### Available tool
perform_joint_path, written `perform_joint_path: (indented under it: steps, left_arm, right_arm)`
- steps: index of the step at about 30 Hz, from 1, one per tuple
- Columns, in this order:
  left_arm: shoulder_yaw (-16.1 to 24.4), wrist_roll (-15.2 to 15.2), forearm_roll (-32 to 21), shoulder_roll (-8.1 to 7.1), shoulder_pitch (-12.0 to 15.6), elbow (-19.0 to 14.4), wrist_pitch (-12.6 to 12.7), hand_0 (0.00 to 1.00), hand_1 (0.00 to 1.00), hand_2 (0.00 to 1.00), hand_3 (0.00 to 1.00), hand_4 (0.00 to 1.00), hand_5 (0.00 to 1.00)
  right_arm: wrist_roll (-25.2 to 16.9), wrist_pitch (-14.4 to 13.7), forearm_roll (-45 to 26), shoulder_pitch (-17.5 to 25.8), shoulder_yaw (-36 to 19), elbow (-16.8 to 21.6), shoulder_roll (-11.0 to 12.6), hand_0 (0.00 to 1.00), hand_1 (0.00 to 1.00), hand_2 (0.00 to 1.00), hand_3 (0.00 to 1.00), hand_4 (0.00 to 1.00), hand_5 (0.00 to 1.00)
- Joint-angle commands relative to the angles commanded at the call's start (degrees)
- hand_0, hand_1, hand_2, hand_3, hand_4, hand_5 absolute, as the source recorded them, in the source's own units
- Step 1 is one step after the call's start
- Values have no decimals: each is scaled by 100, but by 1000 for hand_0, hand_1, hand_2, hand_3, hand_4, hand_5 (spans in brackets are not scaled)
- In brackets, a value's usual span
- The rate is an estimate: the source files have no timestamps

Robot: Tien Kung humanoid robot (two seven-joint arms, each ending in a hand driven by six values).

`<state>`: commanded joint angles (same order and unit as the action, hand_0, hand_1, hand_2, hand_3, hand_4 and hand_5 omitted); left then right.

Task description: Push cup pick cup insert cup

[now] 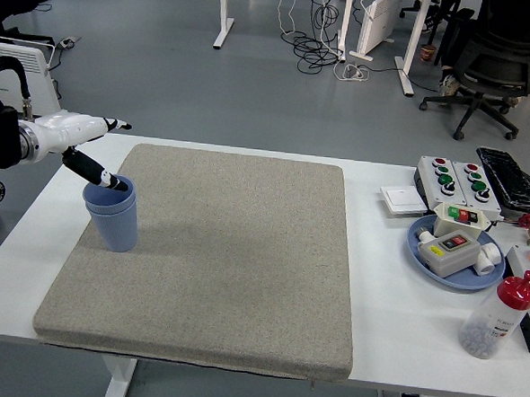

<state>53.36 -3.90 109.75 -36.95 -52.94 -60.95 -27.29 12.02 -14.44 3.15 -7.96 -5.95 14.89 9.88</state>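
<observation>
One left hand (78, 138), reaching in level from the left edge, fingers (94, 169) spread and holding nothing, thumb tip over two nested blue cups (112, 214) upright on the grey mat (235, 251) at the surface's left.

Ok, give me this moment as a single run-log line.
stage: insert done | blue cups: nested, upright on grey mat | left hand: open, thumb at rim | right hand: not in view
</observation>
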Motion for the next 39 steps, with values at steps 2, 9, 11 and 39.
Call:
perform_joint_path:
  steps: [2, 9, 11, 39]
  left_arm:
    - [155, 69, -343, 17, 122, 16, 345, 928, 953, 998, 998, 991, 634]
    - [1133, 419, -1952, 304, 798, 33, 1913, 885, 884, 937, 954, 848, 923]
    - [1525, 573, -2436, 454, 1117, -70, 2341, 888, 867, 895, 833, 701, 998]
    - [3765, 1384, -8540, 2529, 5093, -2190, 2708, 911, 909, 974, 966, 531, 998]
  right_arm:
    - [-1, 0, 1, 1, 1, -1, 1, 689, 615, 639, 571, 93, 482]
    - [0, -2, 16, 10, -6, -6, -1, 689, 615, 639, 571, 93, 483]
    - [-1, -1, 15, 16, -5, -8, -4, 690, 615, 639, 571, 93, 483]
    - [20, 6, 184, 63, -78, -18, -17, 689, 615, 639, 571, 93, 484]
